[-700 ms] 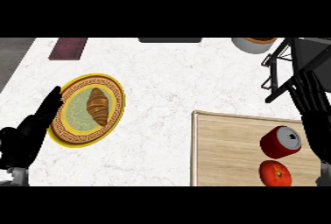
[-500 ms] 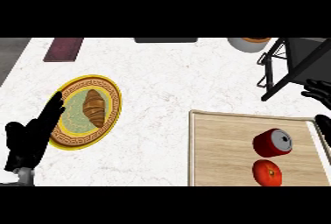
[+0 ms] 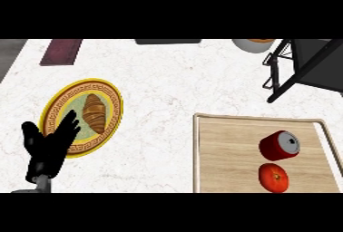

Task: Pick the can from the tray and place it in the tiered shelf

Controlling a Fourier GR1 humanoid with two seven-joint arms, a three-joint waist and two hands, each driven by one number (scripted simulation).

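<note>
A red can (image 3: 280, 145) with a silver lid stands upright on the wooden tray (image 3: 224, 154) at the lower right. A red tomato (image 3: 275, 177) sits just below it on the same tray. The black tiered shelf (image 3: 301, 61) stands at the upper right, partly cut off by the frame. My left hand (image 3: 48, 150) rests open at the lower left, fingers up, overlapping the edge of a plate. My right hand does not show.
A yellow-rimmed plate (image 3: 67, 136) with a croissant (image 3: 94, 113) lies at the left. A dark red book (image 3: 61, 52) lies at the upper left, a bowl (image 3: 255, 44) at the top right, and a dark object (image 3: 167, 41) at the top centre.
My right hand, which hovered above the can's right side, has left the view. The whole view has shifted, so the tray and can sit further left.
</note>
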